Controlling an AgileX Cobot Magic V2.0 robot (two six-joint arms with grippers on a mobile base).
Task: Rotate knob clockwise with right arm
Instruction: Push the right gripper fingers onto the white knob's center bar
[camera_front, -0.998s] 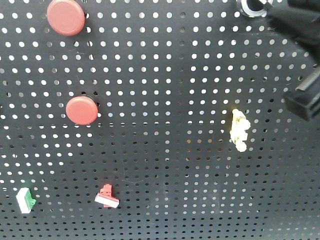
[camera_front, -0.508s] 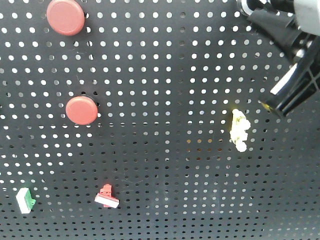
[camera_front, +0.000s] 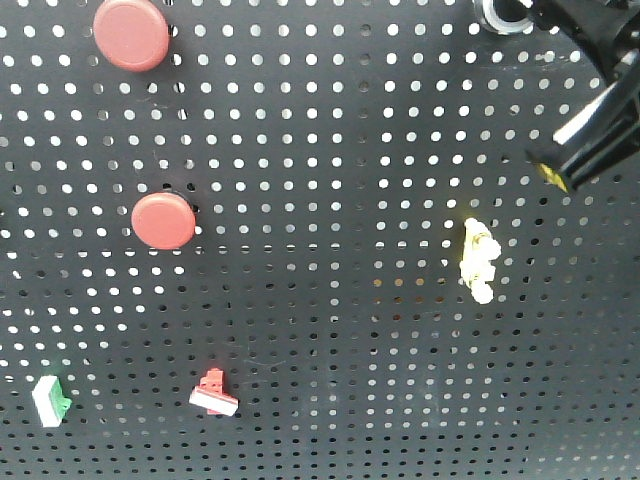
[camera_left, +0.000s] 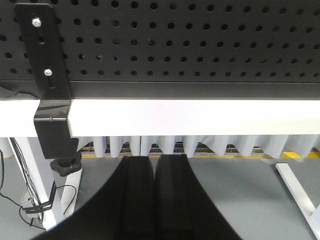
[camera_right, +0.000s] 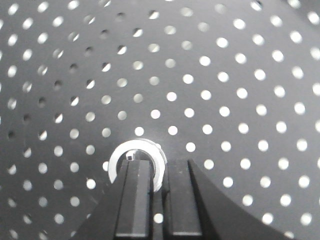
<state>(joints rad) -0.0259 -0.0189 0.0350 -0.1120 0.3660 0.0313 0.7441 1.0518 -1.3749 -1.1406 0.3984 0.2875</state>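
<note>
The knob (camera_front: 503, 14), a small silver ring with a dark centre, sits on the black pegboard (camera_front: 340, 150) at the top right edge. The black right arm (camera_front: 592, 135) reaches in from the right, with its gripper (camera_front: 545, 12) just right of the knob. In the right wrist view the knob (camera_right: 118, 161) is partly behind the left finger (camera_right: 134, 195). The right gripper (camera_right: 159, 167) has its jaws a narrow gap apart, with pegboard showing between them and the knob's centre not in the gap. The left gripper (camera_left: 155, 161) is shut and empty, below the board's edge.
Two flat red buttons (camera_front: 131, 33) (camera_front: 163, 220) sit at the left. A yellow lumpy toggle (camera_front: 479, 260) is below the arm. A green-white switch (camera_front: 50, 400) and a red-white switch (camera_front: 214, 393) are at the bottom. A black bracket (camera_left: 50, 90) holds the board on a white frame (camera_left: 190, 117).
The right arm turned at the wrist over the knob, then shifted right and up. The knob's ring now shows more fully to the left of the gripper. The left arm's motion cannot be judged.
</note>
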